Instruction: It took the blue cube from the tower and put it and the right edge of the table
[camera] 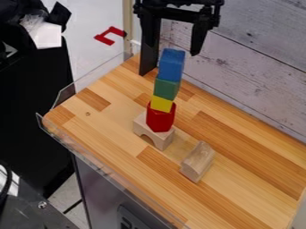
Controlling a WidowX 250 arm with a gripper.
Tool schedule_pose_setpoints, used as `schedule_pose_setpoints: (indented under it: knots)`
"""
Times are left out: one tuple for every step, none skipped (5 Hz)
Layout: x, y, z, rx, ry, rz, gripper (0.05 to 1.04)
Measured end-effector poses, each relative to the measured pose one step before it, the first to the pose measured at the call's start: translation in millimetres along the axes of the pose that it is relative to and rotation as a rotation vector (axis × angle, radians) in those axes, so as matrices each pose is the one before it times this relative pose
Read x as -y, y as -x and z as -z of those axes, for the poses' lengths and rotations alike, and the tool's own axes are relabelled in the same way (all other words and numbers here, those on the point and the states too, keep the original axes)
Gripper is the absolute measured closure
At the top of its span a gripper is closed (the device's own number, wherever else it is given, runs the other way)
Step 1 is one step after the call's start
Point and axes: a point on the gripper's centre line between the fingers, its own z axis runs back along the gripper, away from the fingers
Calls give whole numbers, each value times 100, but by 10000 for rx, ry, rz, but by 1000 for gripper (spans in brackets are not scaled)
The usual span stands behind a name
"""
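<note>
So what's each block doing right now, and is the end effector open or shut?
End effector: open.
Blue block: stacked, top of the tower.
Green block: stacked, under blue.
Yellow block: stacked, between green and red.
Red block: stacked on the arch.
Wooden arch: tower's bottom, opening down.
Other wooden block: unstacked, beside the tower.

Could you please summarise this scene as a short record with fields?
tower base: wooden arch block
tower, going up: red block, yellow block, green block, blue block
blue block: on top, not at the table's edge
gripper: open, fingers seen either side of the blue block; depth unclear
loose piece: wooden block, apart from the tower
</note>
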Motion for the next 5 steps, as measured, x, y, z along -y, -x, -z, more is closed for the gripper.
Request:
schedule_pose_setpoints:
  knots:
    - [-3, 246, 496, -57, 96, -69, 83]
    - [297, 184, 597, 29, 250, 68, 118]
    - [83, -57, 702, 48, 61, 138, 404]
    - [210, -102, 441, -44, 125, -3, 551]
    - [72, -242, 83, 33, 74, -97, 551]
